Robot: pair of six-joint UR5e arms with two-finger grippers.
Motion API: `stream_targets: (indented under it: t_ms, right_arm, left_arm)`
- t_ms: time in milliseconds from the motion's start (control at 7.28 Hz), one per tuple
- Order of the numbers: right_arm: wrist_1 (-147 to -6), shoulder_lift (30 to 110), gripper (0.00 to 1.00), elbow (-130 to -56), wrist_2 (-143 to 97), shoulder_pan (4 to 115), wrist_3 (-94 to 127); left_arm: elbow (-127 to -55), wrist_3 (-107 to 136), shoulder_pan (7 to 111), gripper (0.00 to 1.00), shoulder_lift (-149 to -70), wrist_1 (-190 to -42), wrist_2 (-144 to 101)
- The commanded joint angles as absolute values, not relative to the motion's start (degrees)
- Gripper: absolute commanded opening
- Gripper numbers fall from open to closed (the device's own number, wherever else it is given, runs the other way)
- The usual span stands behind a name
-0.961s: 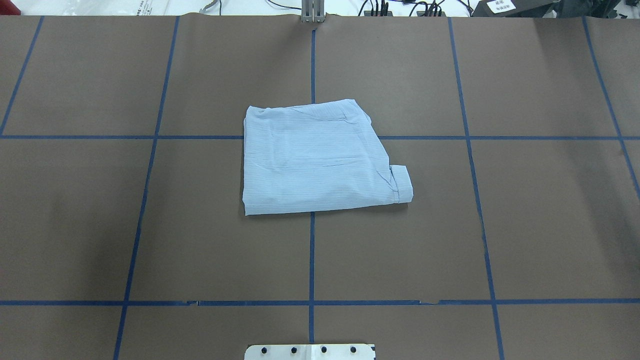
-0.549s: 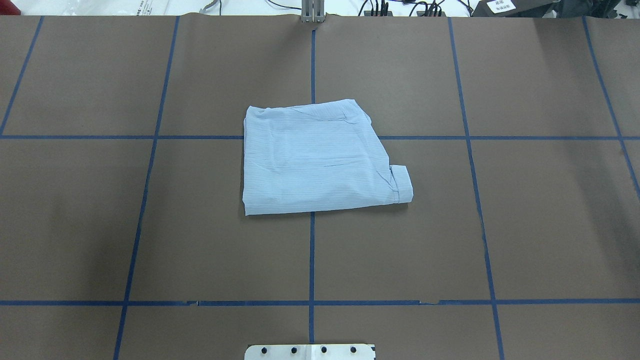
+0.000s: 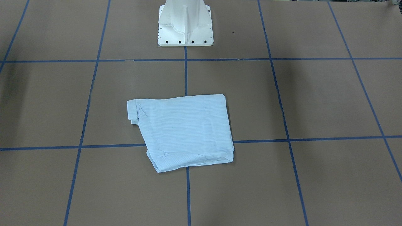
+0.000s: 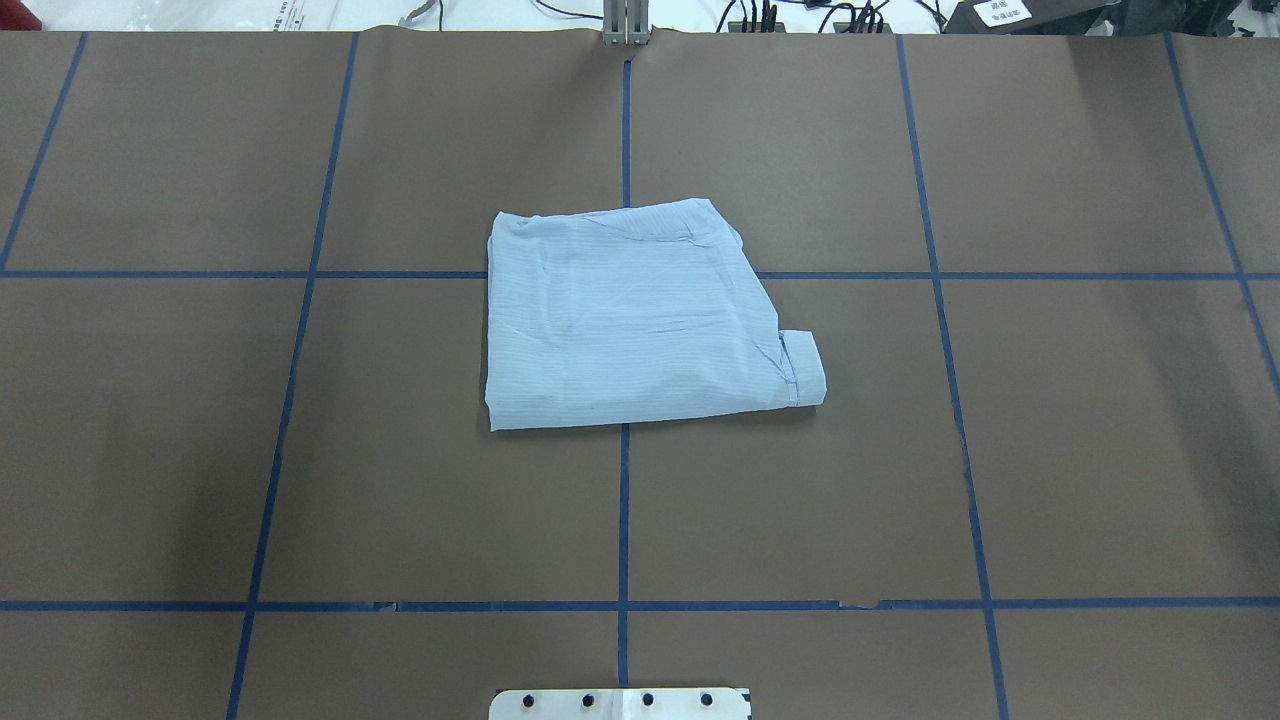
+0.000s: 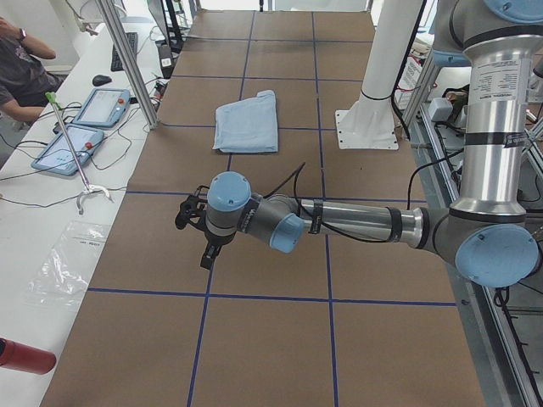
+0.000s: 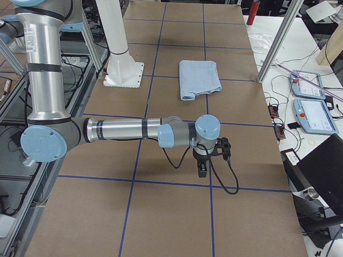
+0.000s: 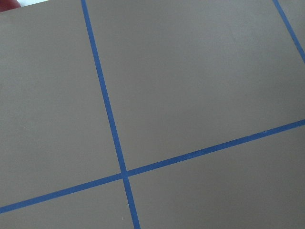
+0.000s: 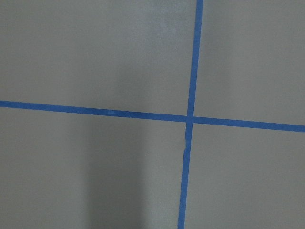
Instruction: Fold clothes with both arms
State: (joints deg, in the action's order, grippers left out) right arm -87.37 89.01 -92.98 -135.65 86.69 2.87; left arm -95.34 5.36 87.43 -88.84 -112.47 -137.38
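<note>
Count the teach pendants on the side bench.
2. Both lie on the white bench across the table from the robot: one teach pendant farther from the left-end camera, the other nearer it. Others may be out of frame.

One folded shirt [image 4: 630,320], two robot arms [image 5: 356,222] [image 6: 123,129], one white pedestal [image 3: 185,25], two tablets [image 6: 306,84] [image 6: 315,115]

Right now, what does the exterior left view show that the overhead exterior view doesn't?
Only exterior left: the silver-grey left arm with light-blue joint caps, stretched low over the brown table, and a person at a white bench. Only overhead exterior: the cuff, clearly jutting from the folded pale-blue striped shirt's near right corner. Both: that shirt, the blue tape grid, the white pedestal base.
</note>
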Motion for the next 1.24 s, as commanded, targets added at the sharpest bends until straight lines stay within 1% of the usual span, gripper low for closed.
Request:
stream_targets:
  t_ms: [0, 137, 275, 412, 687, 1099]
  right_arm:
    - [-87.3, 90.3, 1.0, -95.7, -135.8, 86.9, 2.9]
    - [-87.2, 91.6, 1.0, -97.0, -135.5, 86.9, 2.9]
    - [-87.4, 92.0, 1.0, -97.4, -135.9, 86.9, 2.9]
    - [-87.5, 92.7, 1.0, -98.1, -135.7, 86.8, 3.0]
    - [-86.9, 93.6, 1.0, -98.3, -134.7, 86.9, 2.8]
    - [-86.7, 96.1, 1.0, -102.4, -134.4, 87.2, 2.8]
  left_arm:
    - [-96.7, 5.4, 87.8, 1.0, -88.2, -112.4, -137.3]
    - [-97.2, 5.4, 87.8, 1.0, -86.4, -112.8, -137.5]
    - [-100.3, 5.4, 87.9, 1.0, -84.2, -112.9, -137.3]
    - [-100.8, 5.4, 87.8, 1.0, -83.4, -112.9, -136.1]
    - [-100.6, 5.3, 87.8, 1.0, -83.2, -112.8, -136.0]
    - [-100.0, 5.2, 87.6, 1.0, -82.9, -113.0, -136.1]
